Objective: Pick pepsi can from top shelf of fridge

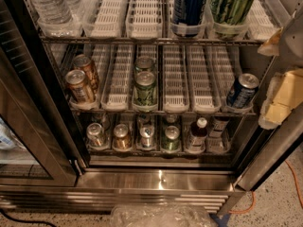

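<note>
The fridge (161,181) stands open in front of me. Its top shelf (147,39) runs across the top of the view, lined with white slotted lane trays. The pepsi can (189,6), dark navy blue with a white print panel, stands at the front of a lane right of centre, its top cut off by the view's edge. A green-and-black streaked can (232,4) stands just right of it. My gripper (281,82), cream and white, is at the right edge, outside the fridge, lower than the pepsi can and to its right, holding nothing that I can see.
Water bottles (52,6) stand at the top shelf's left. The second rack holds brown cans (80,84), green cans (145,86) and a smaller blue can (242,91). The bottom rack holds several cans and bottles. The glass door (23,126) at left is shut. An orange cable (294,186) lies on the floor.
</note>
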Controlling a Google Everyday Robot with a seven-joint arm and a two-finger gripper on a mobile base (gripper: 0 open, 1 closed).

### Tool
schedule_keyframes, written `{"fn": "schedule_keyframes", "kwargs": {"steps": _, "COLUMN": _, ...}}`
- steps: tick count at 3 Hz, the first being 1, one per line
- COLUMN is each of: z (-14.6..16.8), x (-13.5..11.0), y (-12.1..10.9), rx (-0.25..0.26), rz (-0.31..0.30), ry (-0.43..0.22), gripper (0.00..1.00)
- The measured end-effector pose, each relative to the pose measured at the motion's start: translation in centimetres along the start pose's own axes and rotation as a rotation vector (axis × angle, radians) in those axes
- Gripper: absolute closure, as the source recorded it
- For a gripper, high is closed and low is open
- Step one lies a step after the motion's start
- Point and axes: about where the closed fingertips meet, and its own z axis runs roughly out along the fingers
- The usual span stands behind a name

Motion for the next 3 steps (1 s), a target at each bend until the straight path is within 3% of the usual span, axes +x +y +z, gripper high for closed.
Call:
{"fn": "schedule_keyframes", "kwargs": {"steps": 1, "z": 0.0, "x": 0.0, "y": 0.0, "rx": 0.0, "rz": 0.0, "ry": 0.0, "gripper": 0.0}}
{"fn": "schedule_keyframes", "kwargs": {"steps": 2, "z": -0.2, "x": -0.7, "y": 0.2, "rx": -0.028, "rz": 0.02, "ry": -0.081, "gripper": 0.0}}
{"fn": "schedule_keyframes", "kwargs": {"steps": 3, "z": -1.1, "x": -2.1, "y": 0.6, "rx": -0.062, "rz": 0.106, "ry": -0.243, "gripper": 0.0}}
